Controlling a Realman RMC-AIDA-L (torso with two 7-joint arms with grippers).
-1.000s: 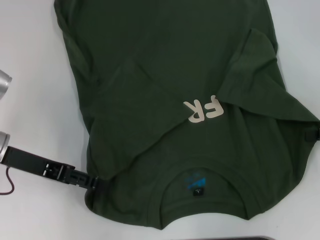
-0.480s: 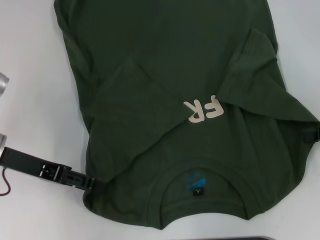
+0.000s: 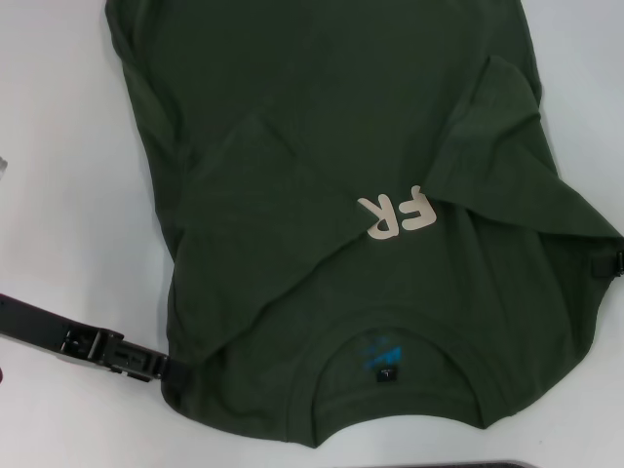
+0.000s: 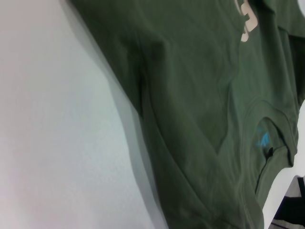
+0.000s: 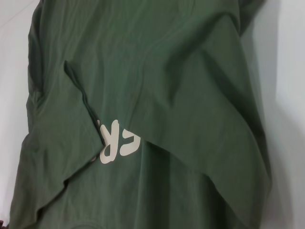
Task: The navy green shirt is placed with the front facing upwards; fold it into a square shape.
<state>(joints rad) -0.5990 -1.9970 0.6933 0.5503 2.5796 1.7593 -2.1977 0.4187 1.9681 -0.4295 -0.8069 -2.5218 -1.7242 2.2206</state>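
You had both sleeves of the shirt (image 3: 331, 175) folded in over the chest; lengthwise folds were left. Your left tool (image 3: 174, 369) sat at the 7 o'clock shoulder, right tool (image 3: 614, 263) at 3 o'clock; I couldn't tell either's grip.

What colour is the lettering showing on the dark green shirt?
Cream, on the dark olive-green cotton T-shirt; the lettering shows best in the head view.

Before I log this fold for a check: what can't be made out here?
- Cream lettering on the dark olive-green cotton shirt: head view, folded sleeves leave only "FR".
- Shirt hem: head view, cut off at the top edge.
- Left gripper: fingertips hidden at the shirt's edge.
- Right gripper: cut off by the right edge.
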